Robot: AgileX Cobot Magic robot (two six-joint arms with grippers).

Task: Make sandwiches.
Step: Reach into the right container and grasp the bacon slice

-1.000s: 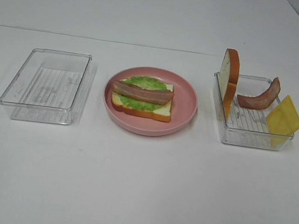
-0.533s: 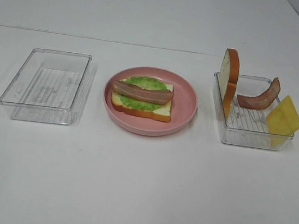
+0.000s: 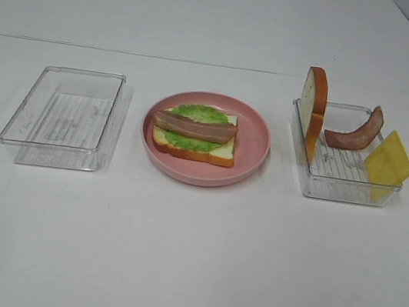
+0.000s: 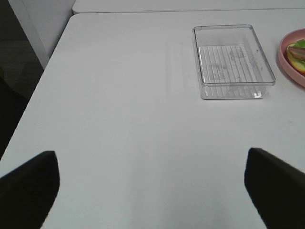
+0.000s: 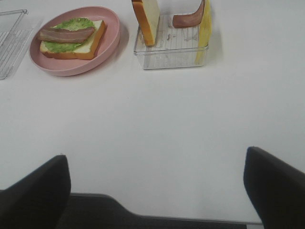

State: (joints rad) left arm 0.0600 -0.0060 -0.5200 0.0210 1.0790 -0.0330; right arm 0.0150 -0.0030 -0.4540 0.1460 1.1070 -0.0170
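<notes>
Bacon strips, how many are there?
2. One bacon lies across the lettuce on the plate. The other bacon leans in the right tray, between the bread and the cheese. None seems hidden.

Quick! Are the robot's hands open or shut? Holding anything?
Left gripper: open, holding nothing.
Right gripper: open, holding nothing.

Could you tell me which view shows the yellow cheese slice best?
The exterior high view: the cheese slice shows its broad face, propped in the tray. The right wrist view catches it edge-on; the left wrist view misses it.
</notes>
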